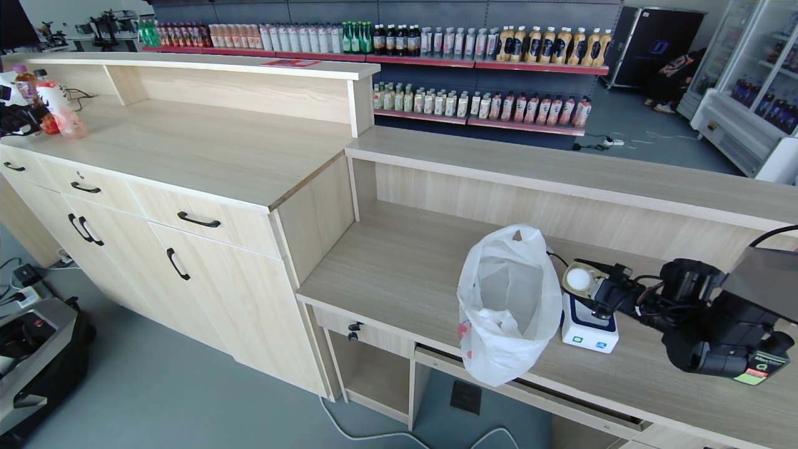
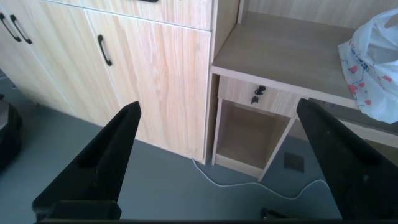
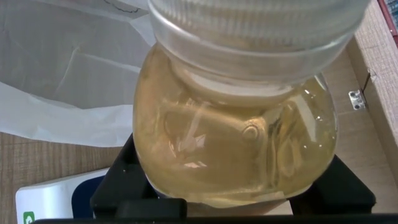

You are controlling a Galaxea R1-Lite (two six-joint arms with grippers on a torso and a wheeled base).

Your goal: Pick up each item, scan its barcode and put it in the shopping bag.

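**Bottle [image 1: 578, 279] gripped above the scanner [image 1: 589, 332], just right of the bag [image 1: 508, 305]**

Head view: Your right gripper [image 1: 590, 287] was clamped on the bottle, whose pale round cap faced the camera. It held the bottle directly over the white box scanner, which stood just beside the bag on its right. The white plastic bag stood open at the front edge of the desk [image 1: 399, 268], with its lower part sagging over that edge. Well apart from the bag, far to its left on the higher counter [image 1: 187, 149], a few other bottles [image 1: 59, 109] stood together. Beyond the bag, rows of drinks filled the shelves [image 1: 480, 62] behind the counter.

Left wrist view: Your left gripper [image 2: 219, 109] was spread wide, with nothing between its two dark fingers [image 2: 93, 168]. It hung low over the grey floor [image 2: 161, 186], below and to the left of the bag. Between the fingers you could see the wooden cabinet doors and a small drawer with a key [image 2: 256, 96] in its lock. That drawer sat under the desk top on which the bag stood.

Right wrist view: The bottle was clear and full of amber liquid, with a ribbed cap. The black pads pressed on both sides of its body. The bag's crumpled white plastic lay right behind the bottle. A white and dark blue corner of the scanner showed under the gripper, on the wood next to the bag.
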